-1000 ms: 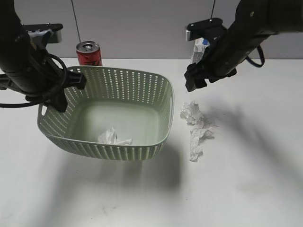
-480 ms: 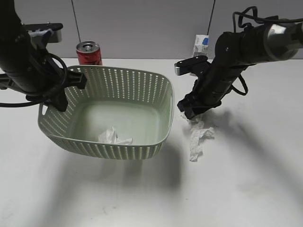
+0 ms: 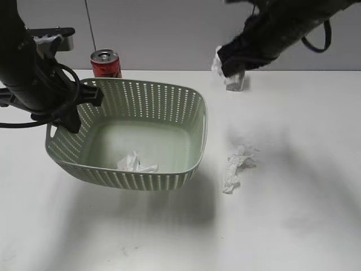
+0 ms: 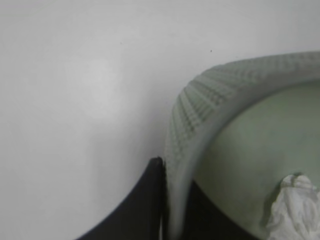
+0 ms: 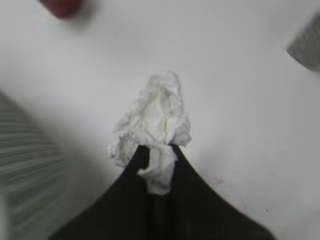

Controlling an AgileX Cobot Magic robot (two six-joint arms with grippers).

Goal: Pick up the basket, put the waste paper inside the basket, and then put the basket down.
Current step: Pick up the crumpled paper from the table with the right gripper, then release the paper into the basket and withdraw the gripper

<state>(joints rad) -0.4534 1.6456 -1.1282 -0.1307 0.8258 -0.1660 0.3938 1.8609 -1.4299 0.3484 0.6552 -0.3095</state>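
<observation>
The pale green basket (image 3: pixel 141 113) hangs tilted above the table, held at its left rim by my left gripper (image 3: pixel 70 116). In the left wrist view the jaws (image 4: pixel 172 200) are shut on the basket's wall (image 4: pixel 200 100). One white paper wad (image 3: pixel 134 164) lies inside the basket and shows in the left wrist view (image 4: pixel 295 207). My right gripper (image 3: pixel 225 62) is raised high at the back right, shut on a second paper wad (image 3: pixel 217 61); the right wrist view shows that wad (image 5: pixel 157 125) between the jaws (image 5: pixel 159 165). A third twisted wad (image 3: pixel 236 166) lies on the table right of the basket.
A red can (image 3: pixel 106 63) stands at the back left behind the basket and shows blurred in the right wrist view (image 5: pixel 62 6). A white-and-blue carton (image 3: pixel 236 82) stands at the back, mostly hidden by my right arm. The table (image 3: pixel 293 214) is white.
My right gripper came down onto the paper beside the basket, closed on one wad and rose with it to the back. One wad stays on the table. The left arm and basket held still.
</observation>
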